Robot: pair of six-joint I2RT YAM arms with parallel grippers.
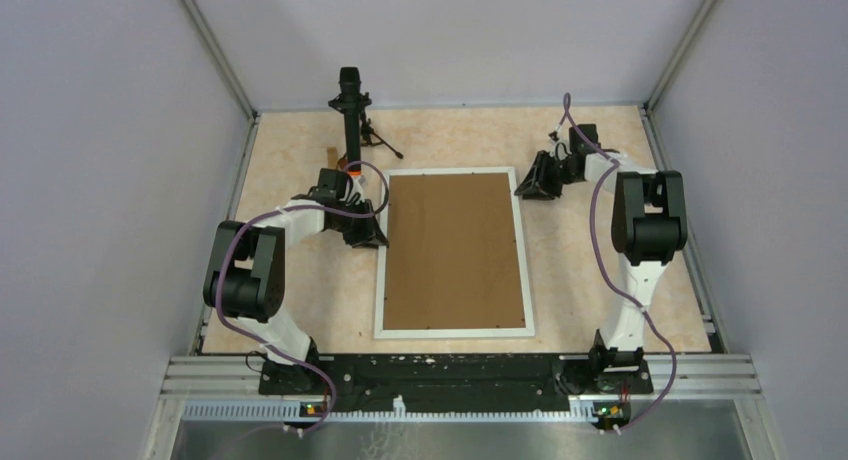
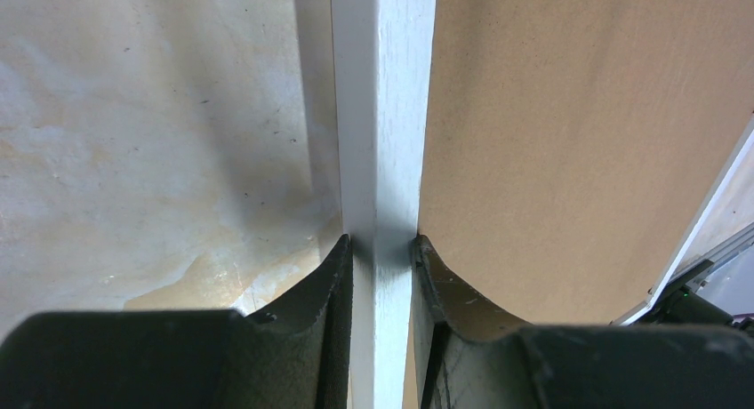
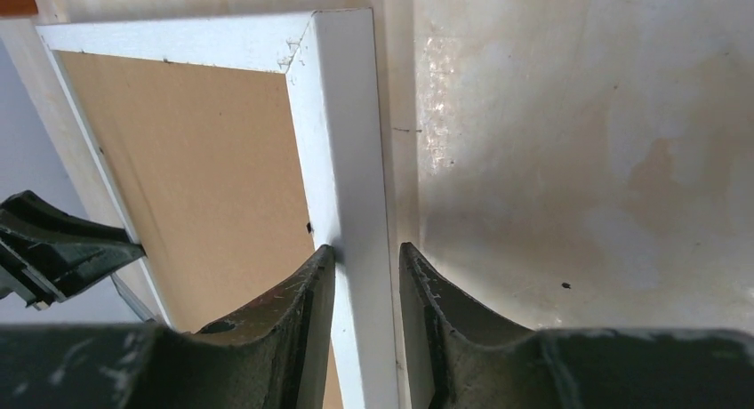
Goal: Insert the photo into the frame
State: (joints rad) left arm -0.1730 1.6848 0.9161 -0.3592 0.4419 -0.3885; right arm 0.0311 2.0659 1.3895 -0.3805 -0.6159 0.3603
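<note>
Fingers (image 2: 333, 284) of your left gripper (image 2: 382, 244) straddle one long white rail of the frame (image 1: 455, 332). One dark curved finger sits on the table (image 1: 600, 270) side and the other on the inner side. Both press against the rail's edges, so this gripper is clenched on the frame. From above, that grip falls on the frame's left rail, in its far half, with the left arm bent in from the side. Your right gripper (image 3: 364, 253) straddles the outer edge of the opposite long rail, just short of the frame's far right corner. Its inner finger (image 3: 307, 293) lies over the rail's top face. A thin dark line shows between the outer finger and the rail. From these views you cannot tell whether the right gripper truly grasps the rail or only brackets its outer edge. The frame lies flat in the middle of the pale, mottled table, between the two arms, with its long sides running away from the arm bases. A plain brown board (image 1: 455, 250) fills the whole opening inside the white rails, and no other surface shows there. A black stand (image 1: 350, 110) rises at the far edge of the table, behind the left gripper and apart from the frame.
</note>
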